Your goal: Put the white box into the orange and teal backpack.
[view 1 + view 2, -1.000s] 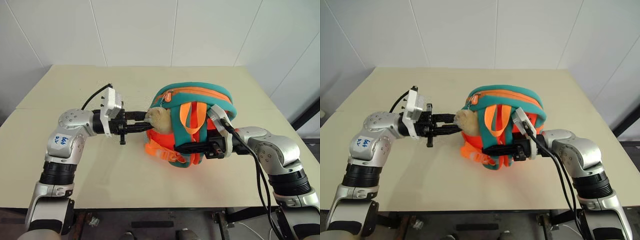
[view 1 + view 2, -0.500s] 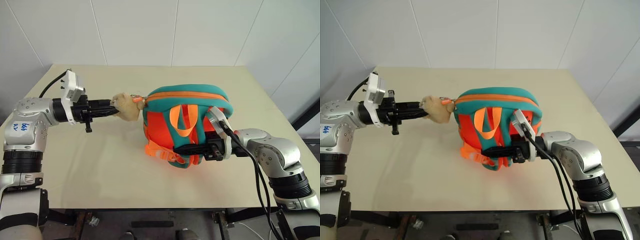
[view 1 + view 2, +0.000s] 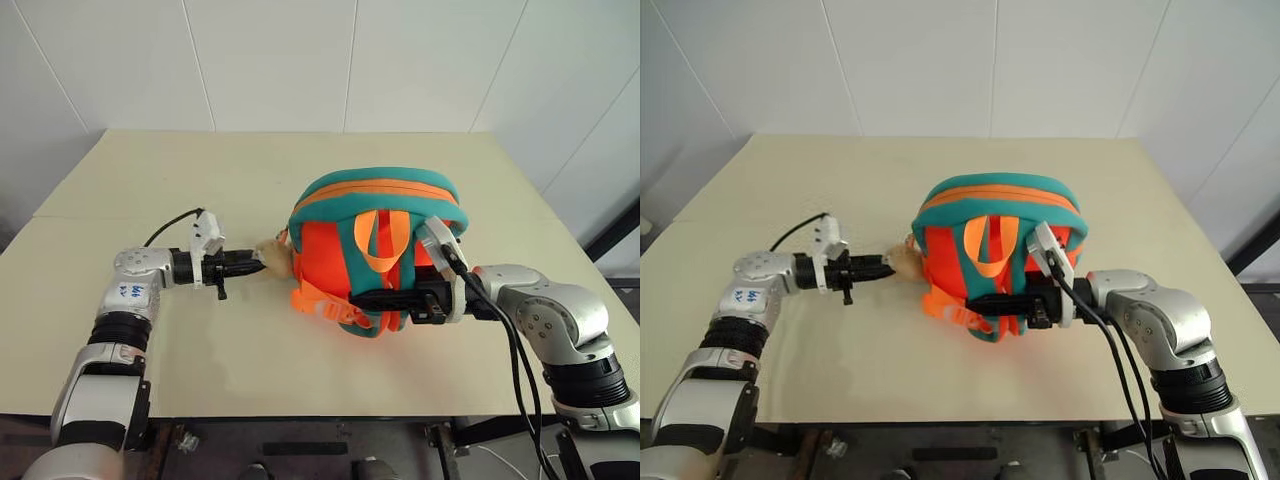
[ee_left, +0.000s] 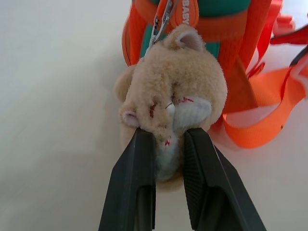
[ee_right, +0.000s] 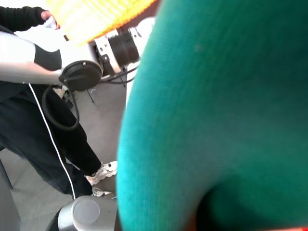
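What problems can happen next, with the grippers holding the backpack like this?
1. The left gripper is shut on the plush charm alone; pulling may strain its metal clip.
2. The right gripper pinches the straps of the orange and teal backpack, so the bag could tip.

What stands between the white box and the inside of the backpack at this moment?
The orange and teal backpack looks zipped shut along its top, so the closed zipper bars entry. The left gripper pinches the plush charm hanging from the zipper pull, and the right gripper grips a teal strap.
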You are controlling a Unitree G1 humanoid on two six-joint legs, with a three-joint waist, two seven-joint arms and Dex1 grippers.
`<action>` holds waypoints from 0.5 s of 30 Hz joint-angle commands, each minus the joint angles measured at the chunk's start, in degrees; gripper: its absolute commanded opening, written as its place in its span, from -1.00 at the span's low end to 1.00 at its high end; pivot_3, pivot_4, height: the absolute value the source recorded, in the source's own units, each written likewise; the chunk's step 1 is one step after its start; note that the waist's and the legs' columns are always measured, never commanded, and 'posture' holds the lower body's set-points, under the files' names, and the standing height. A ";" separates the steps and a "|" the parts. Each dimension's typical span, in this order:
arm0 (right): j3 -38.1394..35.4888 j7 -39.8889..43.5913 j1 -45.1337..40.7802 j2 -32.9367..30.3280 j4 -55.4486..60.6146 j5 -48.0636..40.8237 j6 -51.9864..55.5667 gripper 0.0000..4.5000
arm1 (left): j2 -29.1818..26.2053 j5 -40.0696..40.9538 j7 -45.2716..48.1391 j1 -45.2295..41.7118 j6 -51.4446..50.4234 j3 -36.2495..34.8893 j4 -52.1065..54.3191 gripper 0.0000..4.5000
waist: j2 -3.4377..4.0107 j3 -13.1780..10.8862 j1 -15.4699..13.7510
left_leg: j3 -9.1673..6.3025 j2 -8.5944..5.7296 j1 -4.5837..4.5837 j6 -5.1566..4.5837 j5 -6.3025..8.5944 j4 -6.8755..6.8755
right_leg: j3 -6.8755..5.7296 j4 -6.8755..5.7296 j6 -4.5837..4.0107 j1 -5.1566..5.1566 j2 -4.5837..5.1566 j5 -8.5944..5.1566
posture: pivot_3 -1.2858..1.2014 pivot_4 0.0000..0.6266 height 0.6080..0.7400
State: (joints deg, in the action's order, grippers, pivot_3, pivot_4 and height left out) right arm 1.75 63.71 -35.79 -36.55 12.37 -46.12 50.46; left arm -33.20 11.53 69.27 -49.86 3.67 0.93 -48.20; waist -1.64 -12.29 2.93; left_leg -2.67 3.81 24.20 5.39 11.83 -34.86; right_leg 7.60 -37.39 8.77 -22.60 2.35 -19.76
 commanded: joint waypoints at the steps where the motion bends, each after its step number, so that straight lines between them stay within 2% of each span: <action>1: -1.46 -1.33 1.31 0.36 1.97 -0.48 -0.93 -1.00 | 0.56 -1.83 0.24 1.16 1.77 0.71 -0.73 -0.78 | 0.00 0.00 -0.09 | 0.00 0.00 0.00 0.00 0.00 0.00 | 0.00 0.00 0.00 0.00 0.00 0.00 | 0.03 -0.52 1.00; 4: -0.94 -2.40 3.35 0.62 2.05 1.68 -3.64 -1.00 | 0.13 -1.90 1.61 3.16 2.04 1.03 1.17 -0.78 | -0.01 0.01 -0.19 | 0.00 0.00 -0.02 0.00 0.00 -0.03 | 0.00 -0.01 0.00 0.03 0.00 0.00 | 0.03 -0.52 1.00; 7: -1.54 -3.83 4.96 0.80 3.05 2.59 -5.36 -0.61 | -2.38 -0.57 2.75 5.56 -0.93 0.01 6.14 -0.39 | -0.01 0.01 -0.12 | 0.00 0.00 -0.02 0.00 0.00 -0.04 | 0.00 0.00 0.00 0.05 0.00 0.00 | 0.03 -0.52 1.00; 10: -4.26 -6.44 6.41 1.38 4.80 3.54 -9.05 -0.17 | -5.46 2.40 4.35 9.56 -5.14 -1.78 16.47 0.04 | -0.01 0.01 0.29 | 0.00 0.01 -0.03 0.00 0.00 0.01 | 0.01 -0.02 0.00 0.03 0.00 0.00 | 0.03 -0.52 1.00; 15: -9.25 -8.81 8.88 -1.01 7.65 3.01 -10.36 0.59 | -9.79 7.62 3.33 17.37 -14.04 -5.30 33.84 0.74 | -0.01 0.00 0.19 | 0.00 0.02 -0.04 0.01 0.00 0.15 | 0.01 0.00 -0.02 -0.01 0.00 -0.01 | 0.03 -0.52 1.00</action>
State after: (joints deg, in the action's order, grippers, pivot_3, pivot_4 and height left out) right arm -4.32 55.48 -27.09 -36.53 17.14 -41.88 41.24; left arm -41.98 16.68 72.97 -33.00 -8.00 -2.38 -19.69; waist -1.65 -12.28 3.12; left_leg -2.67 3.82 24.17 5.40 11.82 -34.69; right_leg 7.61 -37.37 8.75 -22.61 2.36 -19.77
